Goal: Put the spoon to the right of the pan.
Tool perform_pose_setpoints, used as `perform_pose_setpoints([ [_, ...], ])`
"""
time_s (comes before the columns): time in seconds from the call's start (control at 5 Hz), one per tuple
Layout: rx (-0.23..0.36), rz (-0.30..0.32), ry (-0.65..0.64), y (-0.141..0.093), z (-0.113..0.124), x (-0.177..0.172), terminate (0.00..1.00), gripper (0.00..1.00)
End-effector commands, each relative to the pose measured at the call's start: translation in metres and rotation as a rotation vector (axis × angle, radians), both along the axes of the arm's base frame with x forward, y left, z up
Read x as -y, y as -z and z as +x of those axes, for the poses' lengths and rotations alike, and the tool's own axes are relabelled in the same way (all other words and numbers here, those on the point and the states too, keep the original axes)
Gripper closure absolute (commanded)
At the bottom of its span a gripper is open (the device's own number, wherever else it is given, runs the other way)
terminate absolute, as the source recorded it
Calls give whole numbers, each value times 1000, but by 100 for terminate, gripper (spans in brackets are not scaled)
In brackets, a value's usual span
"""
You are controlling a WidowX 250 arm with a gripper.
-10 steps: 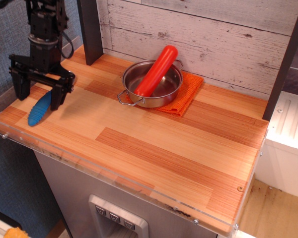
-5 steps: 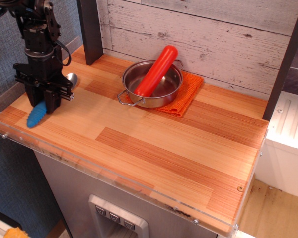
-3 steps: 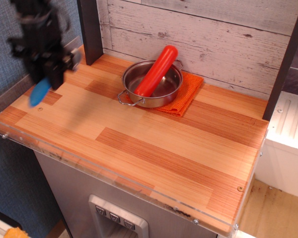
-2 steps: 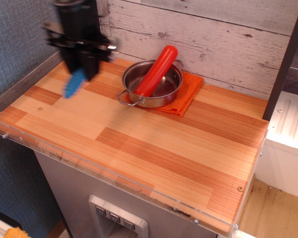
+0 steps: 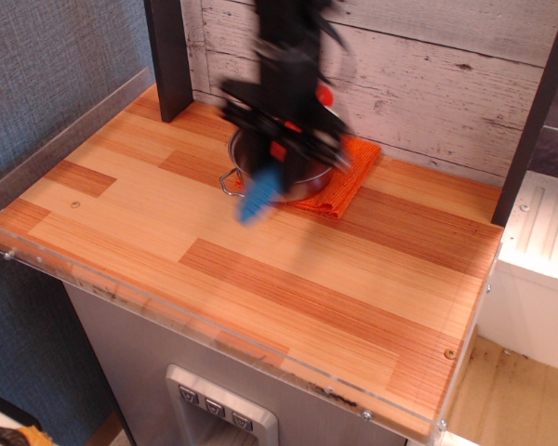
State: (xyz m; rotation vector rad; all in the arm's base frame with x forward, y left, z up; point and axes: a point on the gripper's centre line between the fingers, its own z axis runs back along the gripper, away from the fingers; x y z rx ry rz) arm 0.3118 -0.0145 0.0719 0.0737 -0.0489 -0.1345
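My gripper (image 5: 281, 149) is blurred with motion, raised above the table in front of the steel pan (image 5: 237, 153). It is shut on the spoon (image 5: 259, 193), whose blue ribbed handle hangs down and left out of the fingers; the metal bowl is hidden by the gripper. The pan sits at the back of the table on an orange cloth mat (image 5: 347, 178) and is mostly covered by the gripper. A red cylinder (image 5: 324, 95) lies in the pan, only its top end and bits of its middle showing.
Wooden tabletop (image 5: 260, 279) with a clear plastic lip at the front and right edges. A dark post (image 5: 167, 56) stands at the back left, another (image 5: 535, 111) at the right. A whitewashed plank wall runs behind.
The gripper closed on the spoon at the table's left edge, lifted it, and has carried it right, from the left side to in front of the pan.
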Motion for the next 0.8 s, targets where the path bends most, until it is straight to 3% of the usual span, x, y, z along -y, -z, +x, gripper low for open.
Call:
perform_pose_setpoints([
  [0.0,21,45,1,20,16,92,0,100],
  [0.4,-47,21,-2,52,26,87,0,100],
  [0.6,-34,25,-72,54,22,60,0,100],
])
